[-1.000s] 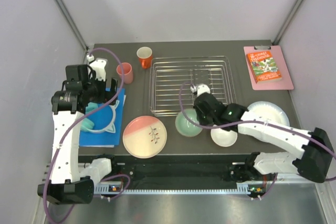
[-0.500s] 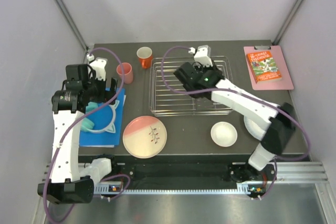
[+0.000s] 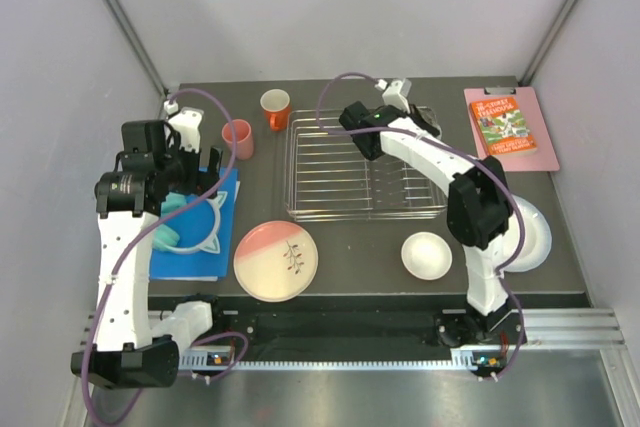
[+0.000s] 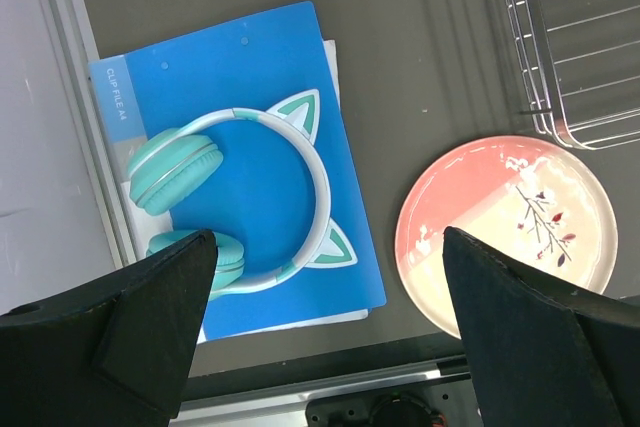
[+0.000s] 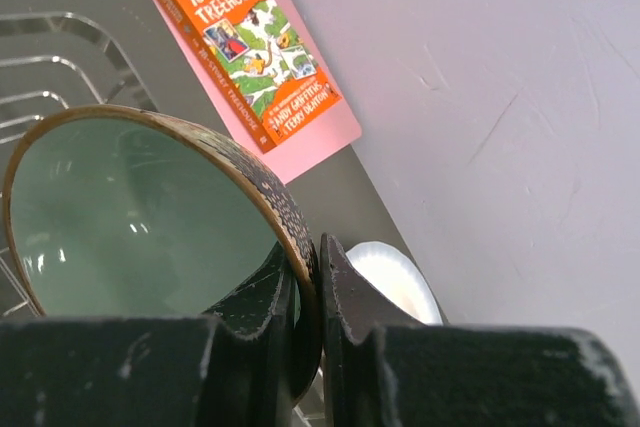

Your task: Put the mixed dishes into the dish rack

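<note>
A mint-green bowl (image 5: 130, 217) is held tipped on edge, its speckled brown rim pinched between the two fingers of the right gripper (image 5: 318, 267), which are closed tight on it. Beneath the bowl, past the fingers, run the chrome bars of the dish rack (image 5: 60, 57). In the overhead view this gripper hangs above the rack's far side, and no dish lies in the rack. Beyond the gripper sits an orange book (image 5: 245, 47) on a pink clipboard (image 5: 310, 132), and a pale plate (image 5: 395, 272) shows just past the fingertips. The step in hand looks like placing the bowl. Next, the arm would need to lower it until it rests on the bars, then part the fingers. The left gripper (image 4: 327, 237) has its fingers spread wide with nothing between them, and it hovers over teal cat-ear headphones (image 4: 240, 197) lying on a blue folder (image 4: 200, 77). A pink-and-cream plate (image 4: 505, 227) lies beside it, toward the rack.
</note>
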Motion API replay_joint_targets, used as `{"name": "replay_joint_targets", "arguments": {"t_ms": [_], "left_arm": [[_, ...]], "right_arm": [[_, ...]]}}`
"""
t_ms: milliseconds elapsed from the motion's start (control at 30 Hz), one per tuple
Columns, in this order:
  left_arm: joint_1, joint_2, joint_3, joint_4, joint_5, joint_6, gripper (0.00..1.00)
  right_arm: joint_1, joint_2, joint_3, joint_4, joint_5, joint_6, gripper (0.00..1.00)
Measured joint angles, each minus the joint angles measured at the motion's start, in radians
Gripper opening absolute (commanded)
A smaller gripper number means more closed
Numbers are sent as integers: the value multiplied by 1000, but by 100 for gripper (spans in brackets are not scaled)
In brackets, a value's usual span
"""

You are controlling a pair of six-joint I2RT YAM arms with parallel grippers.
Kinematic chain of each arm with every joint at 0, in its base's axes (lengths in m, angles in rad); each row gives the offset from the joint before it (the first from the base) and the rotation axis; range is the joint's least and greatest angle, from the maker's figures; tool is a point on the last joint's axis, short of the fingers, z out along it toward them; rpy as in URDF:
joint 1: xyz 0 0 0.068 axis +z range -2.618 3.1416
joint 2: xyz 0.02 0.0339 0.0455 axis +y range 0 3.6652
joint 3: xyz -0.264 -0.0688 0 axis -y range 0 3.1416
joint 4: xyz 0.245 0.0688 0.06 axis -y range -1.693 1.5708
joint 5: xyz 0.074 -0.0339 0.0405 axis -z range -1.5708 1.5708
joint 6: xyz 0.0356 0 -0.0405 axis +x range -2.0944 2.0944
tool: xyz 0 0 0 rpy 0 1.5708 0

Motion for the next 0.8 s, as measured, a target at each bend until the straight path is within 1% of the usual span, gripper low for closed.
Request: {"name": "replay_joint_targets", "arguments": {"t_ms": [167,333,433,467,500,567,600,667,700,800], "left_arm": [[0,-2,0,-11,0,7,99],[0,-10,0,-14,-8,14,99],[0,-18,0,-15,-16,17,99],[0,-20,0,-16,-18,18,99],[0,-23,0,-16,-18,19,99],[0,-27,0,-16,-18,20,99],[0,-29,0,-16,-18,21,99],[0,-32,0,-16,-18,22,99],[0,-33,-1,-16,-18,22,99],[0,-35,-3,-16,-18,22,99]], "right_arm": [[5,89,11,-24,12,19,0],[0,206,61,-56,8,43,0],[-5,245,75,-65,4,45,1],[-5,253,79,-66,8,45,7],[-5,257,83,-68,11,41,26],[-5,259,92,-61,8,30,45],[-2,260,98,-59,17,26,57],[2,260,109,-58,29,19,71],[5,260,114,-58,34,17,80],[18,257,117,-67,43,19,86]]}}
